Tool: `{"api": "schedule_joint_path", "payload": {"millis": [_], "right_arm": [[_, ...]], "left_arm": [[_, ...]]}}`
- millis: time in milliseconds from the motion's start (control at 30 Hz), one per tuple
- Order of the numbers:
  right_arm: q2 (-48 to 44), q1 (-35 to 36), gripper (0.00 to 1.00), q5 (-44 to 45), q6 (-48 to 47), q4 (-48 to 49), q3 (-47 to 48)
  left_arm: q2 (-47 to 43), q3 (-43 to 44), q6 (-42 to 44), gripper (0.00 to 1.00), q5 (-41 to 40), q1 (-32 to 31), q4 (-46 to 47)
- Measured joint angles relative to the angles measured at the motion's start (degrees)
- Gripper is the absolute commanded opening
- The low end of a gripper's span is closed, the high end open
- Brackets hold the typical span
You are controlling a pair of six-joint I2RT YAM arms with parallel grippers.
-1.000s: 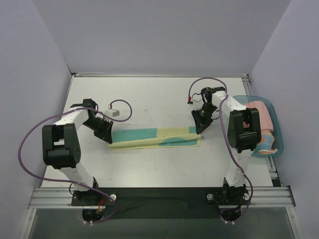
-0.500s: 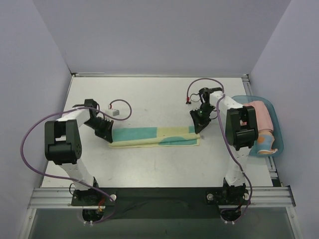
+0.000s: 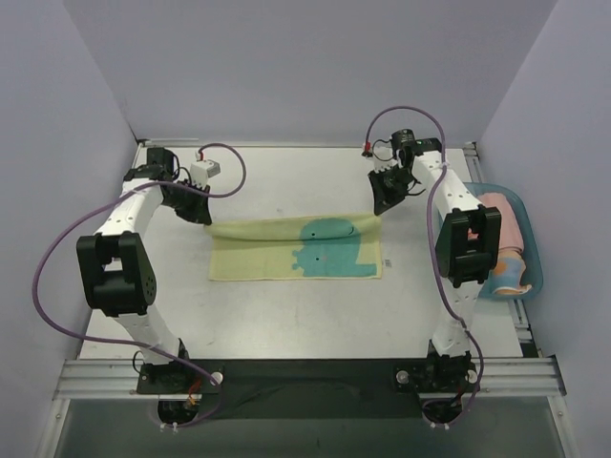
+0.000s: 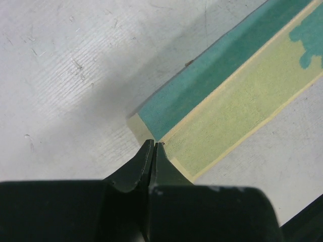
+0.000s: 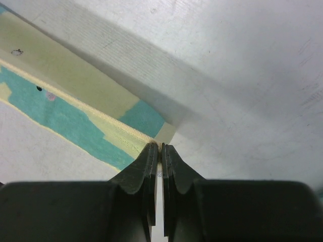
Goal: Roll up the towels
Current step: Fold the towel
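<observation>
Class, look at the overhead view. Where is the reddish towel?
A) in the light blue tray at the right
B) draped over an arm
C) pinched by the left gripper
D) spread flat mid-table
A: the reddish towel lies inside the light blue tray, apart from the yellow towel.

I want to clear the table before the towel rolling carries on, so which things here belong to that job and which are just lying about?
Belongs to the job:
- yellow towel, its far corners pinched by the left gripper and the right gripper
- pink towel

Just lying about:
- tray, which holds the pink towel
- table
</observation>
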Motion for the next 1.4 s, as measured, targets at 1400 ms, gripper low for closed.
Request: {"api": "schedule_joint_path", "payload": {"millis": [1400], "right_arm": [[-0.44, 1.4, 0.0, -0.85, -1.51, 2.29, -16.76]], "left_arm": [[-1.31, -16.04, 2.19, 0.0, -0.22, 0.68, 3.8]]}}
